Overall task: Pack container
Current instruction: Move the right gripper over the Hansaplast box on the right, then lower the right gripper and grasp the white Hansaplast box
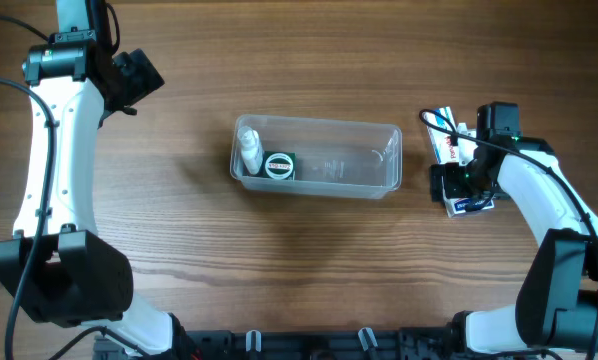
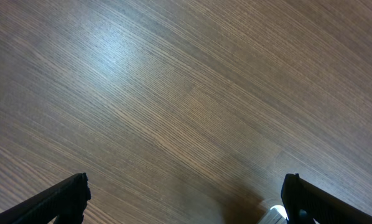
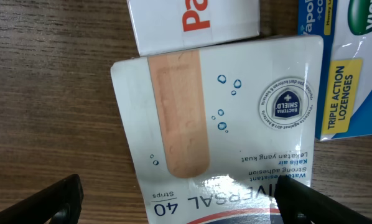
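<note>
The clear plastic container (image 1: 379, 165) lies mid-table. It holds a white bottle (image 1: 249, 148) and a small black and green round item (image 1: 279, 165) at its left end. My right gripper (image 1: 457, 182) is open low over a white plaster box (image 3: 217, 124), one finger on either side of it (image 3: 183, 205). The right finger overlaps the box's edge and the left finger is apart from it. My left gripper (image 1: 137, 78) is open and empty over bare wood at the far left (image 2: 186, 205), well away from the container.
A white box with red letters (image 3: 192, 22) lies against the plaster box's far end. A blue lozenge box (image 3: 351, 68) lies beside it. These boxes cluster right of the container (image 1: 444, 135). A white edge (image 2: 274, 214) shows by my left gripper's right finger.
</note>
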Controlling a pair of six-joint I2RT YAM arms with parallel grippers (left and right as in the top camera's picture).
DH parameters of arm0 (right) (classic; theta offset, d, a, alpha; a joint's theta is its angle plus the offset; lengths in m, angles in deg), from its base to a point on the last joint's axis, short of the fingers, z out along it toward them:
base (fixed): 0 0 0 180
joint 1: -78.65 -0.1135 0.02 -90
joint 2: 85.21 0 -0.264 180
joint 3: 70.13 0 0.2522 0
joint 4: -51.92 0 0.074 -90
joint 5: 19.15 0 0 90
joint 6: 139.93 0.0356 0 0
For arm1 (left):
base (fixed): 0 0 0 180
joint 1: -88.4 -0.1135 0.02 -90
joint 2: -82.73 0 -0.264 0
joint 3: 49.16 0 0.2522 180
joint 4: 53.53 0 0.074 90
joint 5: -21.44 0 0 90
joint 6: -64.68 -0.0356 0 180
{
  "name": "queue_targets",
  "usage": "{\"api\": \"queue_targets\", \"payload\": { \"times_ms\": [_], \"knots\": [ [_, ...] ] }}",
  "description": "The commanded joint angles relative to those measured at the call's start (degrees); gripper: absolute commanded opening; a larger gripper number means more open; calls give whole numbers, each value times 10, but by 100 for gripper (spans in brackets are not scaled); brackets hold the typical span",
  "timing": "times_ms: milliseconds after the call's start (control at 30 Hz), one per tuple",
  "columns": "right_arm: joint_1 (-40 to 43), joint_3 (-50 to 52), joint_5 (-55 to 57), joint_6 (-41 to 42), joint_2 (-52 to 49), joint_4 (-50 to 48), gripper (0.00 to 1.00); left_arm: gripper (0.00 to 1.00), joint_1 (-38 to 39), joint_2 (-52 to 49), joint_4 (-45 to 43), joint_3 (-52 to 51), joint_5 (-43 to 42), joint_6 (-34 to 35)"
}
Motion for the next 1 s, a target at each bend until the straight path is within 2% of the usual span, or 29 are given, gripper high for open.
{"api": "queue_targets", "payload": {
  "times_ms": [0, 167, 267, 533, 667, 833, 967],
  "knots": [
    [0, -11, -28, -1, -16, 3, 100, 100, -3, 12, 0, 5, -5, 12],
    [0, -64, -22, 4, 22, 70, 100, 100, -3, 12, 0, 5, -5, 12],
    [0, -83, 31, 5, 66, 104, 100, 100, -3, 12, 0, 5, -5, 12],
    [5, -58, 32, 13, 56, 60, 100, 100, -3, 12, 0, 5, -5, 12],
    [6, -49, 45, -31, 36, 52, 100, 100, -3, 12, 0, 5, -5, 12],
    [19, -47, 46, -23, 35, 50, 100, 100, -3, 12, 0, 5, -5, 12],
    [21, -28, 9, -35, 32, 30, 100, 100, -3, 12, 0, 5, -5, 12]
  ]
}}
